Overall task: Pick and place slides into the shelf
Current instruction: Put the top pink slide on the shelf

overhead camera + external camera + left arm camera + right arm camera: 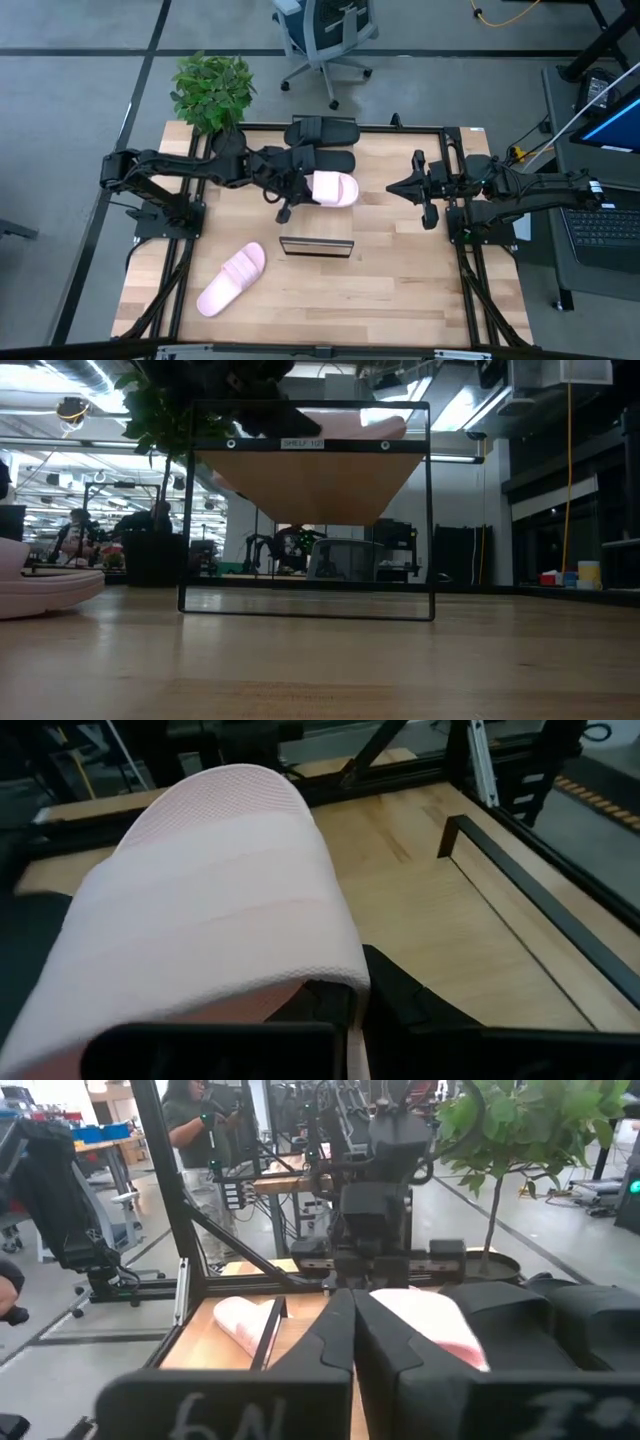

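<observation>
The shelf [318,222] runs from near to far in the table's middle, its dark end frame [305,510] facing the low view. Two black slides [322,131] [332,160] lie across the far part of its plank top. Just nearer lies a pale pink slide [336,188], with my left gripper [304,186] shut on it from the left. The other pink slide [232,278] rests sole down on the table at the near left. My right gripper [393,187] hangs shut, right of the shelf, touching nothing. My left gripper is shut at the pink slide's left side, right below the strap's edge [335,970]. The strap hides just what the fingers [400,1005] pinch. They come nearly level from the table's left. The slide sits level on or just above the plank; which, I cannot tell.
A potted plant [212,88] stands at the table's far left corner. A black frame [455,130] borders the table. An office chair [325,35] is beyond the far edge, a laptop [605,225] off to the right. A person [195,1140] stands in the room behind.
</observation>
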